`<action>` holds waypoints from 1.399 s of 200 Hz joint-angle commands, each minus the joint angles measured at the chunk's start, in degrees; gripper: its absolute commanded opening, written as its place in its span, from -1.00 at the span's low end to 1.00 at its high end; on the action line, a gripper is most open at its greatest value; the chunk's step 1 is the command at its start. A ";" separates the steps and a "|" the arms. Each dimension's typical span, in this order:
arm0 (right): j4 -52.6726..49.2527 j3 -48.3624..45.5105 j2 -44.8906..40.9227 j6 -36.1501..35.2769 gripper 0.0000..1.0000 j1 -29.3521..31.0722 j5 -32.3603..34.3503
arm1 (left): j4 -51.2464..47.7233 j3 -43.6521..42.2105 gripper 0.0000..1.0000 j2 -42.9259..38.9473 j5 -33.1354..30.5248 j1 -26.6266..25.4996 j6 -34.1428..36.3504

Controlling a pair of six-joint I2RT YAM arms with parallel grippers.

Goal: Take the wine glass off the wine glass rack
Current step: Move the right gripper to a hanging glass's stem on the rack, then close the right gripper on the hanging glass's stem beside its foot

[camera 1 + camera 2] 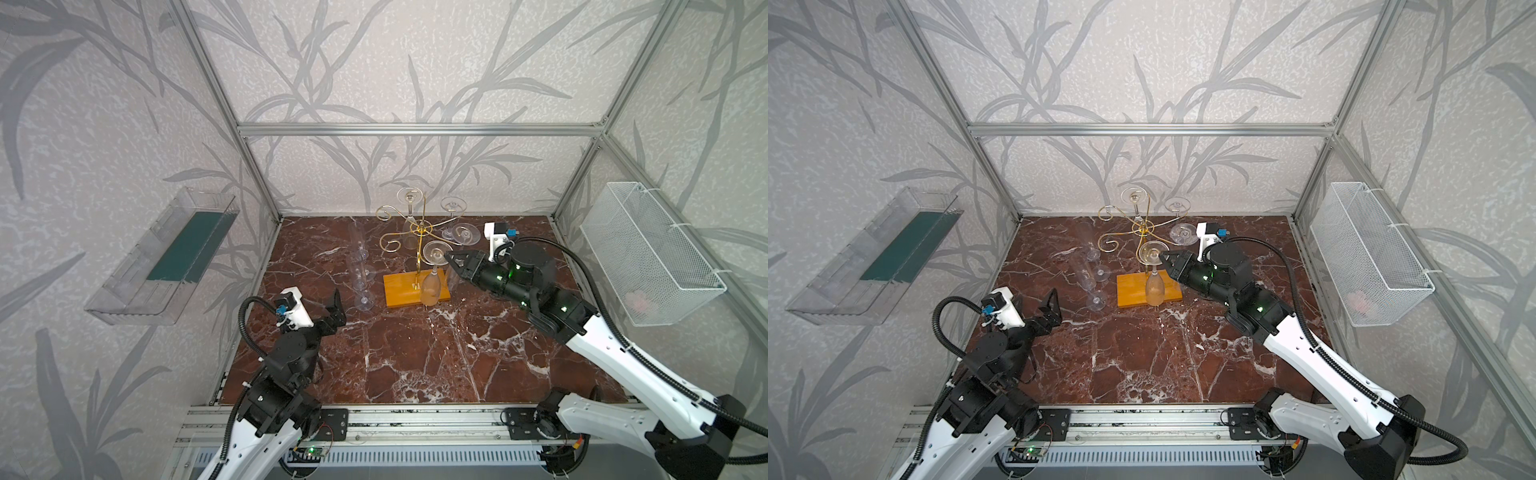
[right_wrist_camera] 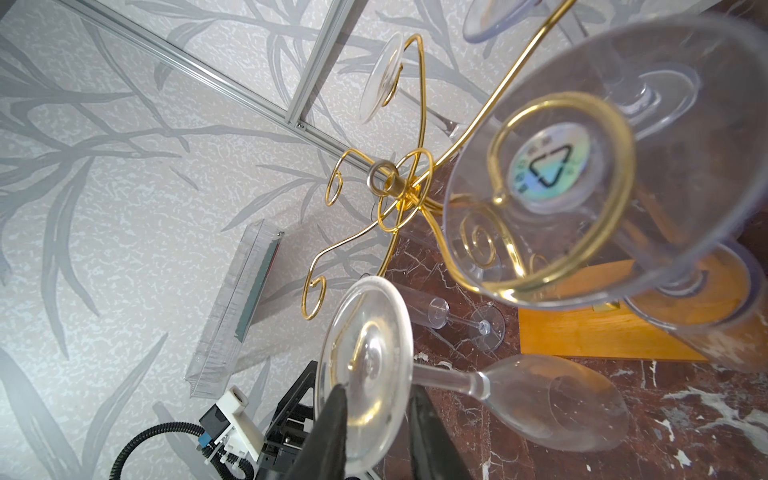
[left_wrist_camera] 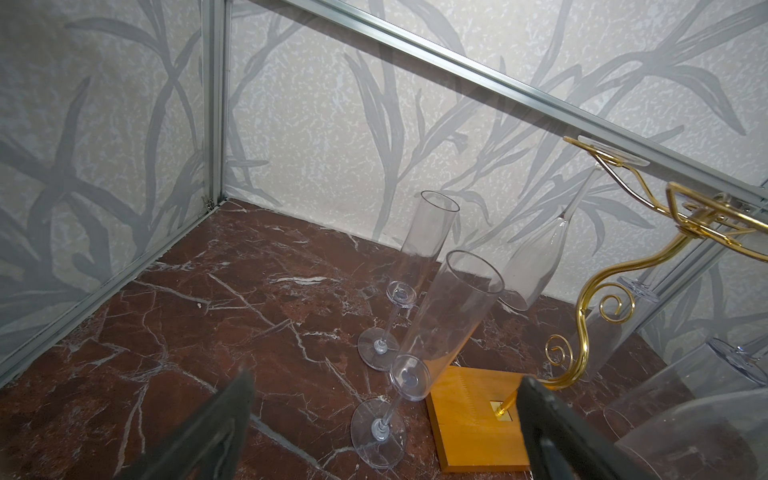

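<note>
"Top views first: where is the glass (image 1: 431,286) (image 1: 1154,289)?"

"Hung bowl-down on the rack (image 1: 420,227) (image 1: 1144,227), on its nearest curl, with the bowl above the orange base (image 1: 399,291). The right arm reaches in from the front right, forearm raised and wrist level. The right pincer (image 1: 449,257) (image 1: 1164,255) points left at the glass's foot."

"And the left arm?"

"Folded low at the front left. The left pincer (image 1: 333,306) (image 1: 1048,306) is held about level, with its jaws spread wide, near two flutes (image 1: 359,274) standing on the tabletop (image 1: 415,353)."

"Left wrist view?"

"Its fingers (image 3: 232,415) are well apart, with the flutes and base beyond them."

"Right wrist view?"

"The fingers (image 2: 336,415) stand narrow, one on each side of the foot's rim. Whether they pinch it, I cannot tell."
</note>
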 commanded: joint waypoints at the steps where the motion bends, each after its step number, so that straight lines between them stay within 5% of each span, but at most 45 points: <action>1: 1.95 -0.77 0.24 1.80 -0.50 -0.33 0.74 | -0.85 -0.35 0.99 -0.55 -0.27 0.11 -2.00; 83: 3.81 -1.41 1.13 4.56 -0.65 -0.47 1.00 | -1.65 -0.11 0.99 -1.74 -1.03 0.12 -1.65; 153: 6.01 -2.65 0.78 5.63 -1.00 -0.59 1.09 | -1.79 -0.11 0.99 -1.97 -1.28 0.14 -1.50; 280: 9.00 -3.88 -2.61 6.15 -1.00 -0.59 0.05 | -2.61 0.86 0.99 -2.23 -1.29 0.14 -1.71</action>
